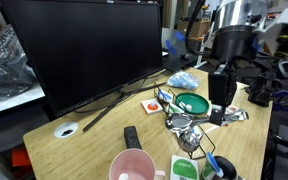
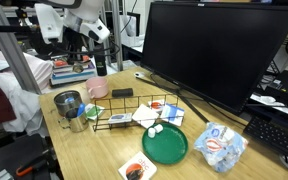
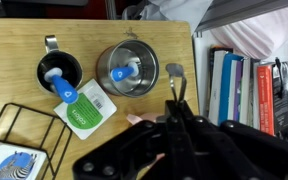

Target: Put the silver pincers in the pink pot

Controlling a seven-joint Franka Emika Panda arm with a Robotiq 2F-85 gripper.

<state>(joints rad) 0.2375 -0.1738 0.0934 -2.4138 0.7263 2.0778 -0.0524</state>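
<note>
My gripper clenches the silver pincers, tip near the metal cup; released off-centre, they could miss the pink pot or clip its rim.

- Worktop: we note pale wood with a visible grain, smooth and matt.
- Silver pincers: bright bare metal, polished, catching light at the rounded tip.
- Fingers: black and matt; we cannot tell plastic from coated metal.
- Pink pot: pale pink, plain smooth walls with a soft sheen; material unclear to us.
- Steel cup: brushed metal, reflective inside.
- Wire rack: thin black wire, dull finish.
- Green dish: dark green, smooth, slightly glossy.
- Monitor: black screen, matt in our view.
- Bag: crinkled, shiny clear plastic film.
</note>
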